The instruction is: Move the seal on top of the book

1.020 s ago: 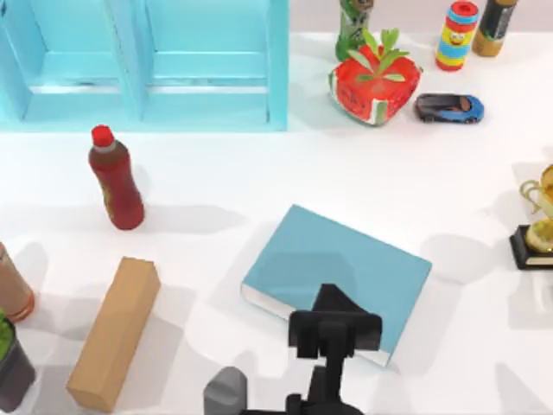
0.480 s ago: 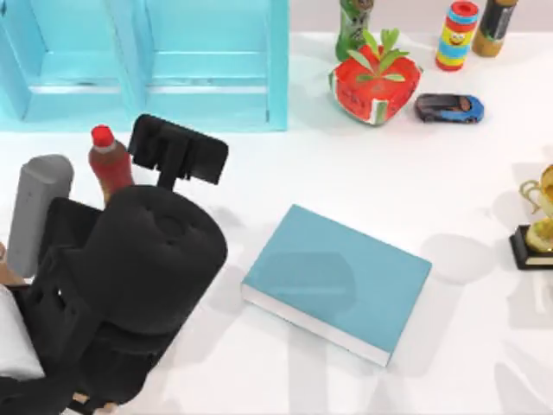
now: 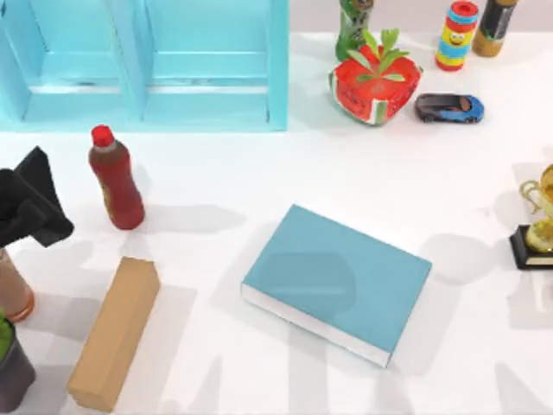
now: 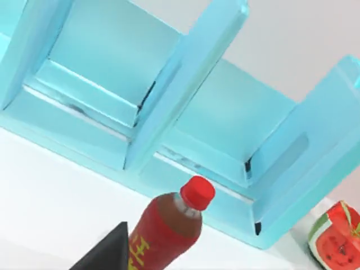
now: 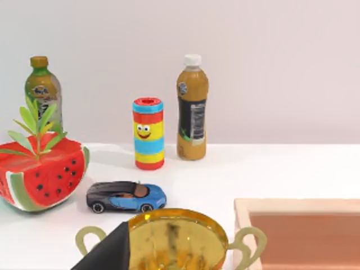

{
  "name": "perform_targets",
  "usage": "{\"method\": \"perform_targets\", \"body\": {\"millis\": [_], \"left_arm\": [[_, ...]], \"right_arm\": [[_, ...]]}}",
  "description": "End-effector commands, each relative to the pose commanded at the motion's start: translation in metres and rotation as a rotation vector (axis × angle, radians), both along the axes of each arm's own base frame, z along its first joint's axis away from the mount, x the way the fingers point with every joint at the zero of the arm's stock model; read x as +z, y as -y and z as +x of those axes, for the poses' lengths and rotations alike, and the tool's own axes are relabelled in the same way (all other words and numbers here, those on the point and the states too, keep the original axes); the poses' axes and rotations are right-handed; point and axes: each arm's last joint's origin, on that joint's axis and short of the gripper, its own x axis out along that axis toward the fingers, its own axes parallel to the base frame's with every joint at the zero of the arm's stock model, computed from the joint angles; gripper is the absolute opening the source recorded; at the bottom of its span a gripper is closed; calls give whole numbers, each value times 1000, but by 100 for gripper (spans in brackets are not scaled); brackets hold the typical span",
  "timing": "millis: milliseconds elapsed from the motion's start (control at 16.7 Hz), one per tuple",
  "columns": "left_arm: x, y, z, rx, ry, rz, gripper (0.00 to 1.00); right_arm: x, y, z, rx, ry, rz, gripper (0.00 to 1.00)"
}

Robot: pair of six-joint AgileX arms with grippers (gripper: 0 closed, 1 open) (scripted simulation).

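The large flat book with the plain light teal cover and white page edges [image 3: 341, 281] lies turned at an angle on the white table [image 3: 259, 173], a little toward 5 o'clock from the middle, its cover bare. Where the small brown seal stands I cannot tell. My left gripper [image 3: 30, 207] hangs at the table's 9 o'clock edge, just beside the red-capped bottle of dark red drink [image 3: 115, 177], with the long tan cardboard box [image 3: 114, 333] toward its 5 o'clock; whether it is clenched or released I cannot tell. My right gripper [image 5: 109, 253] sits over the gold trophy cup [image 5: 174, 239] at the 3 o'clock side, its state likewise unclear. The seal probably has yet to be set down. To do it well, keep the narrow block upright, come in high over the bottle and box, aim at the cover's middle rather than the page-edge side, and let go only once its base sits flat.
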Motion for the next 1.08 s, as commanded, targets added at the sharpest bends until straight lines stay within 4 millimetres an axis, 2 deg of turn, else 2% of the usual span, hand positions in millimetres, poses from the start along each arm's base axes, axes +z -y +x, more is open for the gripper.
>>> {"method": "perform_targets", "body": {"millis": [240,540,1080], "left_arm": [[-35,-29,-12,5,130,307,100],[-68,-44,-15,27,186,532,100],[-71,-45,-15,29,189,551,100]], "right_arm": [[0,0,0,0,0,0,100],[0,0,0,0,0,0,100],[5,1,0,-8,-32,-9,100]]}}
